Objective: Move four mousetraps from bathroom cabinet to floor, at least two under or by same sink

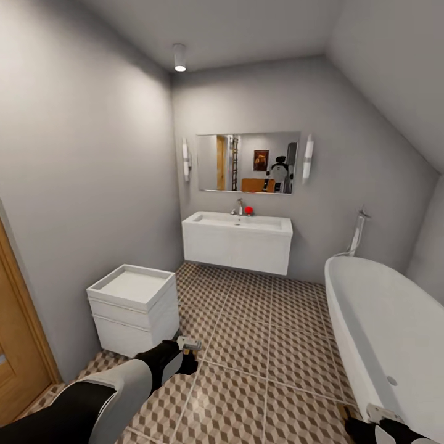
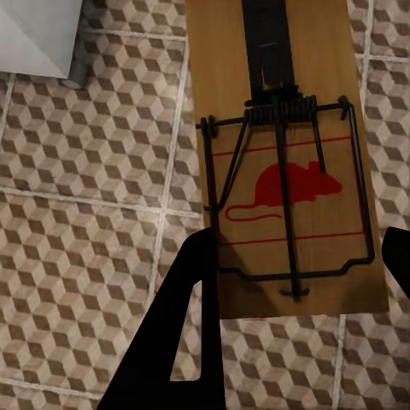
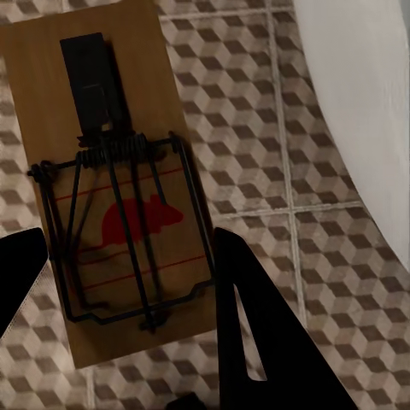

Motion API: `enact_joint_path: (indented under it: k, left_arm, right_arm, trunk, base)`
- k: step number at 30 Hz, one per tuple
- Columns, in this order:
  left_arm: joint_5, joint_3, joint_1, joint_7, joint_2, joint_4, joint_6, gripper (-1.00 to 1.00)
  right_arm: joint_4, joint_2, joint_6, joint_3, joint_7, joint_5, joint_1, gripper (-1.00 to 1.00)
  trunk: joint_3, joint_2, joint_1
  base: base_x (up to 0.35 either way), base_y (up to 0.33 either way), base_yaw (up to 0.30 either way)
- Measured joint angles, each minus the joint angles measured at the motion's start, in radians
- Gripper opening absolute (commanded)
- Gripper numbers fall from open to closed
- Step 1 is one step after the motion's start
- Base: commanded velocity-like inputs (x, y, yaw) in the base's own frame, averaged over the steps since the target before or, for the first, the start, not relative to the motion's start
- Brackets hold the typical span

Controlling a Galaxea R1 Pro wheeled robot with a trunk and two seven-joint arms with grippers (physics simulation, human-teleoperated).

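Counting the mousetraps, we find two, one in each gripper. The left gripper [image 2: 295, 256] has its dark fingers [image 2: 184, 316] pressed against the long edges of a mousetrap [image 2: 286, 162], a brown board with a black wire spring and a red mouse print, held above the bathroom floor [image 2: 85, 248]. The right gripper [image 3: 128, 265] pinches the second mousetrap [image 3: 120, 179] the same way, with a finger [image 3: 256, 325] against each side.

In the head view we see the left gripper [image 1: 188, 346] low and left of centre, over the cube-patterned bathroom floor [image 1: 259, 333], and the right gripper [image 1: 376, 414] at the lower right, close beside the bathtub [image 1: 382, 320]. The trap in that hand shows only as a small brown sliver [image 1: 346, 412].

There is one bathroom sink [image 1: 237, 223] on the far wall, on its white vanity, with a tap and a red object [image 1: 248, 210] on its rim; one mirror [image 1: 246, 162] hangs above it between two wall lamps. A single white box-shaped unit [image 1: 132, 308] stands against the left wall, near the left arm. A wooden door [image 1: 18, 333] edges the left side. The tiles between us and the sink lie open.
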Motion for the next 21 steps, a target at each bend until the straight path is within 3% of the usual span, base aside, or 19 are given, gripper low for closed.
enact_joint_path:
  k: [21]
  left_arm:
    - [0.0, 0.001, 0.0, 0.0, 0.0, 0.0, 0.0, -1.0]
  right_arm:
    - [0.0, 0.001, -0.001, 0.0, -0.003, 0.0, 0.0, -1.0]
  trunk:
    - [0.0, 0.0, 0.0]
  base:
    - [0.008, 0.0, 0.0]
